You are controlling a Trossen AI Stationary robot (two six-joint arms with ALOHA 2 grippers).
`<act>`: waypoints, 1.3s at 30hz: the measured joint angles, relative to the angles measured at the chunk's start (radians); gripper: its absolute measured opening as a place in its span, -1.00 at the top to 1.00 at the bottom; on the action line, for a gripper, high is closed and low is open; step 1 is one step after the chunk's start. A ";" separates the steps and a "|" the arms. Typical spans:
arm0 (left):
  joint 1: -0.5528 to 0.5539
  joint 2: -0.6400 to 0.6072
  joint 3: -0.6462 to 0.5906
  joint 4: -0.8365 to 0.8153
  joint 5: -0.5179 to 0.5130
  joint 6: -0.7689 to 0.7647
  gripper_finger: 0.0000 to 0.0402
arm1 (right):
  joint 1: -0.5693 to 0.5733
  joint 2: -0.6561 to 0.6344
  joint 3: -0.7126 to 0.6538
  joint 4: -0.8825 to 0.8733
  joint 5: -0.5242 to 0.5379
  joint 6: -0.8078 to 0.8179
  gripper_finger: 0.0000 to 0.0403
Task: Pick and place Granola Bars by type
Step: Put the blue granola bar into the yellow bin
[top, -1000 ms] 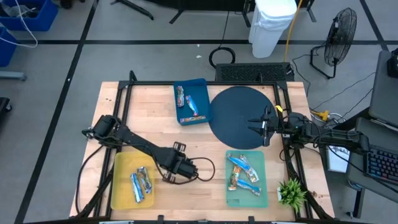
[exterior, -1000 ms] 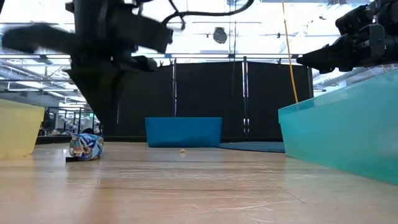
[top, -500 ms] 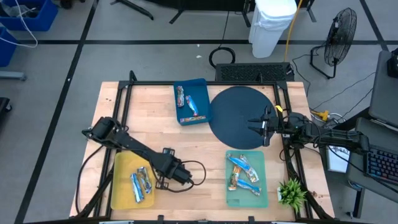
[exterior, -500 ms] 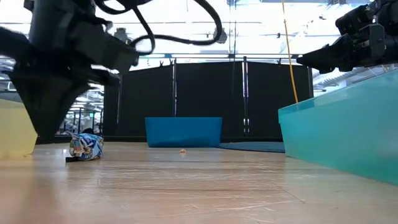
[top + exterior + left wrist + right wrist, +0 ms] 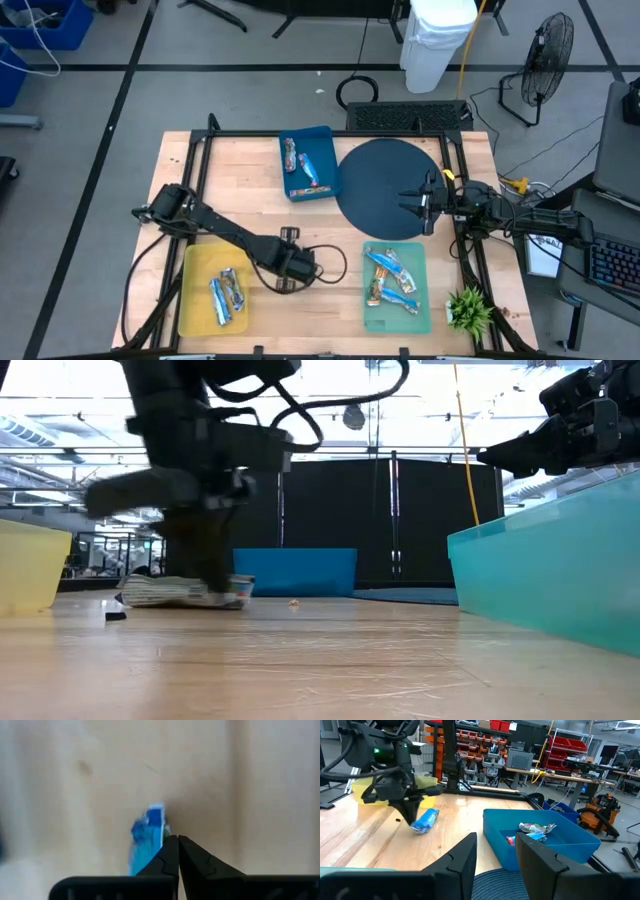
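One blue-wrapped granola bar (image 5: 425, 819) lying loose mid-desk (image 5: 250, 190), just beside the pressed-together left end effector (image 5: 297, 269), right end effector (image 5: 428, 213) spread idle at three o'clock; pick step; next: spread, straddle, pinch.

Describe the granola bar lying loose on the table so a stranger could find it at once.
On the wooden table, look at the bare stretch between the yellow tray and the teal tray. A blue-and-white wrapped bar lies there at the left gripper. It is the only bar outside a tray.
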 joint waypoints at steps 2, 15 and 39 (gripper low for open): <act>0.015 0.000 0.001 0.016 -0.061 0.028 0.94 | 0.000 0.000 0.000 0.000 0.000 0.000 0.38; 0.064 0.000 0.013 -0.002 0.059 -0.080 0.71 | 0.000 0.000 0.000 0.000 0.000 0.000 0.38; 0.107 0.000 0.011 -0.076 -0.075 -0.186 0.22 | 0.000 0.000 0.000 0.000 0.000 0.000 0.38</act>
